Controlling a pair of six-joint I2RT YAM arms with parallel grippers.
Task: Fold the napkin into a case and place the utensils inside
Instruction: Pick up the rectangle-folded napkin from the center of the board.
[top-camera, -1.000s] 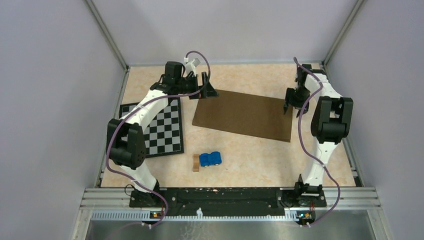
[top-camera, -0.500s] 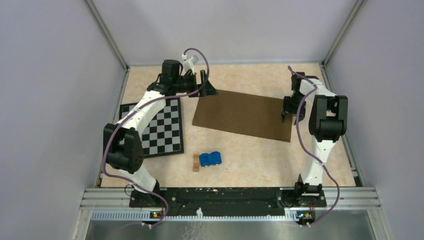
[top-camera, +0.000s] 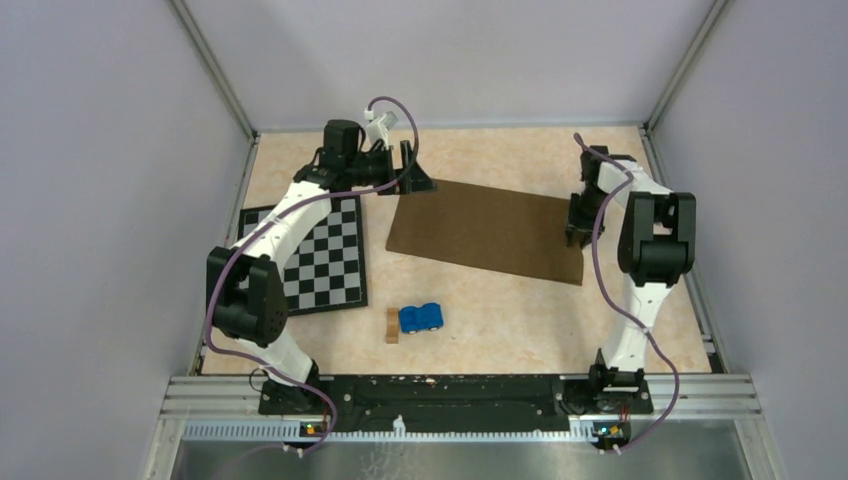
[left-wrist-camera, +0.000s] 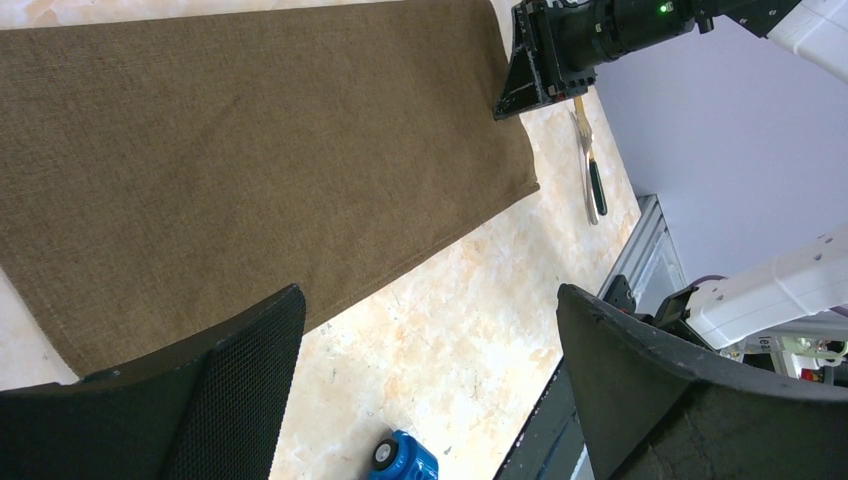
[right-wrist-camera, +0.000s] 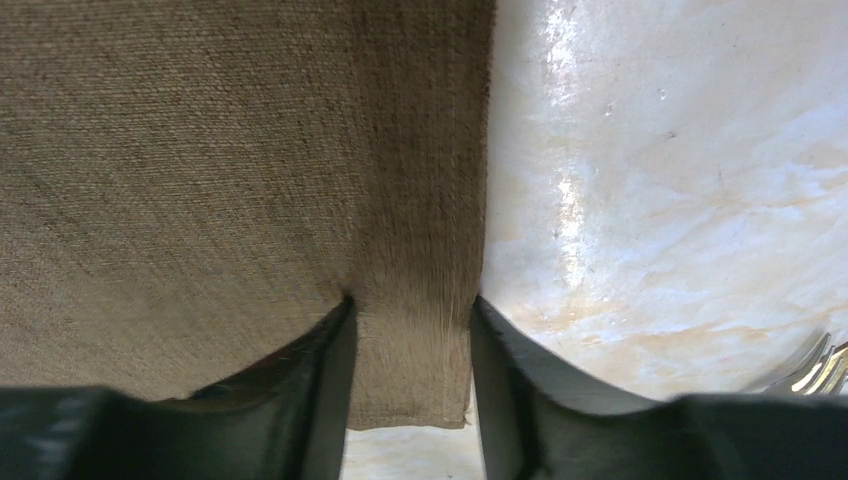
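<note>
Napkin (top-camera: 487, 232) lies flat; left jaws spread wide, right jaws part-spread astride its edge.

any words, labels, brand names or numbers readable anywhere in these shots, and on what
None: no text can be read in any view.
The napkin, checkered mat and blue toy car show no lettering.
The only sign is a green light on the right arm, with no words.

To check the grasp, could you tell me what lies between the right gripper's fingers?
An edge strip of the napkin lies between the fingers of the right gripper; the right wrist view shows it.
</note>
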